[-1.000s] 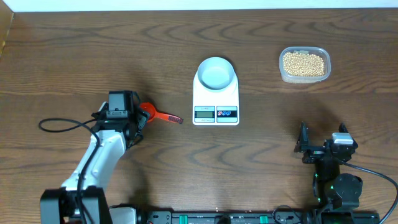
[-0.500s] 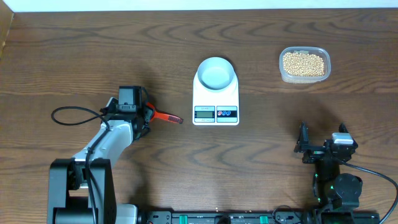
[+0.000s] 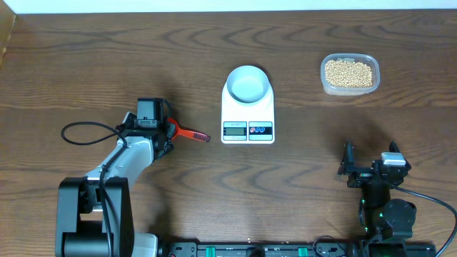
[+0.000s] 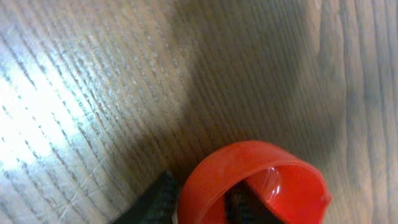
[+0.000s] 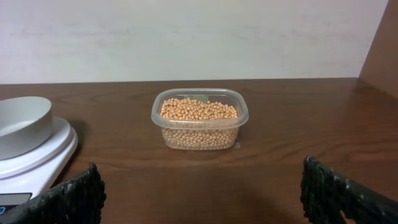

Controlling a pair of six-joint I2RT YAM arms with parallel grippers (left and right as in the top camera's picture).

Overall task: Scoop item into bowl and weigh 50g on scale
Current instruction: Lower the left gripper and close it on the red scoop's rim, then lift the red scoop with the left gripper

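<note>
The red scoop (image 3: 191,133) lies on the table left of the scale (image 3: 248,130). My left gripper (image 3: 166,130) is at its round cup. In the left wrist view the scoop's cup (image 4: 273,168) fills the lower frame, and my left gripper (image 4: 205,196) is closing on its wall, one finger inside and one outside. The white bowl (image 3: 248,83) sits on the scale, with nothing inside that shows. The beans (image 3: 348,72) fill a clear tub at the far right. My right gripper (image 3: 369,158) stands open near the front right, facing the beans (image 5: 199,121), the bowl (image 5: 22,121) and the scale (image 5: 37,158).
A clear plastic tub (image 5: 239,118) holds the beans near the table's back edge, in front of a white wall. A black cable (image 3: 82,132) loops on the table left of the left arm. Bare wood lies between scale and tub.
The left gripper shifted up and to the right onto the scoop's cup, and its jaws began closing around the cup wall. The right arm stayed still.
</note>
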